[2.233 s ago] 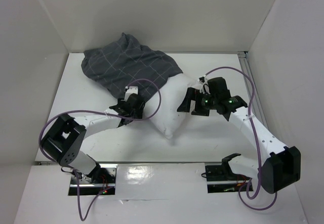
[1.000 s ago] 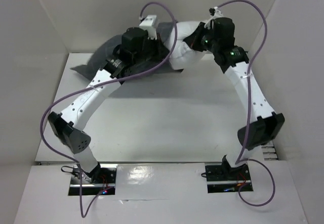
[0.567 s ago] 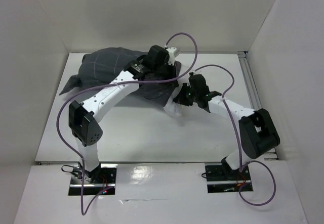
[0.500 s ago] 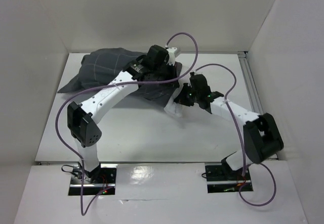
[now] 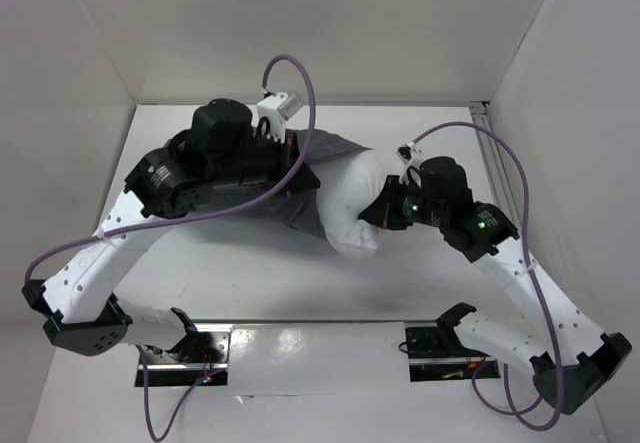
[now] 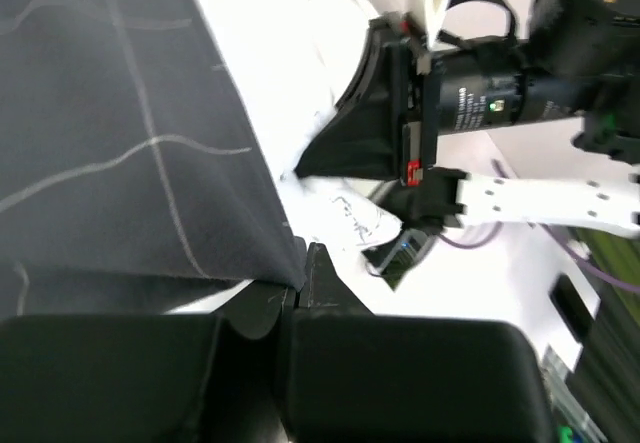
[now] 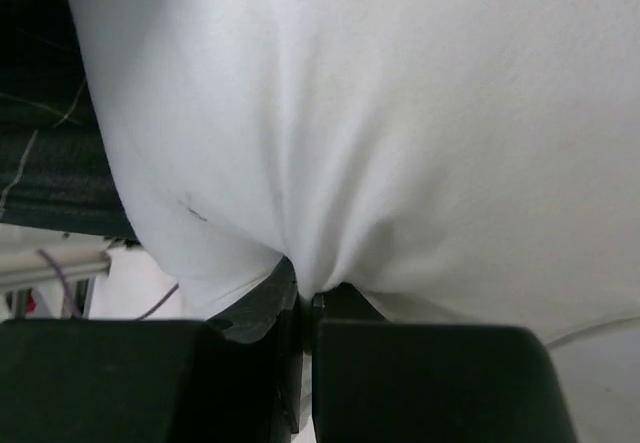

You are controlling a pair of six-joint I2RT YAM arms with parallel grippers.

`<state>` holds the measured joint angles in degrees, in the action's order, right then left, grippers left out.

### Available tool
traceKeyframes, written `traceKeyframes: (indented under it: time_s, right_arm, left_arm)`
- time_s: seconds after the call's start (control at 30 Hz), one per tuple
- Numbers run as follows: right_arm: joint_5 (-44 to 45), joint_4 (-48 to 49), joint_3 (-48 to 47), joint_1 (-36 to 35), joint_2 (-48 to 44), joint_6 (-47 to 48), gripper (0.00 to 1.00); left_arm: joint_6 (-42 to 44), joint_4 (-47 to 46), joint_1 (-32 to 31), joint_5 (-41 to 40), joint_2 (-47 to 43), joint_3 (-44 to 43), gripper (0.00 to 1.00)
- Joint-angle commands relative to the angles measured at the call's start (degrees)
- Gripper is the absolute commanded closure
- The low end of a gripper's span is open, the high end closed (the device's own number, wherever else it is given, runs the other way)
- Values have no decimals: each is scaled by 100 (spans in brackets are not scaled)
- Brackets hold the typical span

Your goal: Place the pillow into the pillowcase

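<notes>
The white pillow [image 5: 352, 201] is held up above mid-table with its near end bulging out of the dark grey checked pillowcase [image 5: 333, 147]. Most of the case is hidden under my raised left arm. My left gripper [image 5: 303, 177] is shut on the pillowcase's edge; in the left wrist view the cloth [image 6: 120, 143] hangs from the closed left gripper [image 6: 300, 271], with the pillow [image 6: 285, 58] beyond it. My right gripper [image 5: 384, 213] is at the pillow's right side. In the right wrist view the right gripper [image 7: 305, 291] is shut on a pinch of the pillow's [image 7: 360, 113] white cover.
White walls close in the table [image 5: 250, 283] on the left, back and right. A metal rail [image 5: 497, 178] runs along the right edge. Purple cables loop over both arms. The arm bases sit at the near edge.
Both arms lifted the bundle toward the back wall, lowered it, and have now risen again. The left arm has swung up and left, covering the pillowcase; the right gripper shifted right with the pillow.
</notes>
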<state>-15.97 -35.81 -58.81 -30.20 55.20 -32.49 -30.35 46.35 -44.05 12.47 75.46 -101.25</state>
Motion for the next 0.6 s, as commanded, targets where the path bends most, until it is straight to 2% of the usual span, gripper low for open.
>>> traceKeyframes:
  time_s: [0.0, 0.07, 0.1, 0.17, 0.23, 0.3, 0.33, 0.43, 0.47, 0.5, 0.57]
  right_arm:
    - [-398, -1102, -315, -13, -167, 287, 100]
    - [-547, -1235, -570, -13, -229, 287, 100]
    - [-548, -1305, -571, -13, -229, 287, 100]
    - [-548, -1305, -448, -13, -282, 226, 100]
    - [-898, -1096, -377, -13, 15, 173, 100]
    - [-1284, -893, -316, -13, 271, 121, 100]
    - [-1286, -788, -316, -13, 420, 24, 100]
    - [-856, -463, -701, 170, 1140, -274, 100]
    - [-803, -279, -937, 285, 1577, -354, 100]
    - [-803, -164, -1009, 425, 1790, -441, 100]
    - [-680, 317, -1072, 950, 2369, -679, 100]
  left_arm:
    - [-121, -794, -271, 528, 90, -1193, 100]
    - [46, -732, -192, 458, 415, -1773, 100]
    - [99, -732, -104, 371, 878, -1975, 100]
    - [99, -785, 334, 589, 1486, -2520, 100]
    - [47, -785, 772, 1247, 2698, -3299, 100]
    - [-85, -855, 994, 1511, 3524, -3768, 100]
    - [-85, -908, 1160, 1696, 4242, -4023, 100]
    - [-138, -908, 1346, 1602, 4959, -4095, 100]
    - [-138, -908, 1468, 1714, 5152, -4095, 78]
    - [-138, -908, 1522, 1819, 5154, -4026, 63]
    - [80, -979, 1522, 1769, 4971, -3912, 41]
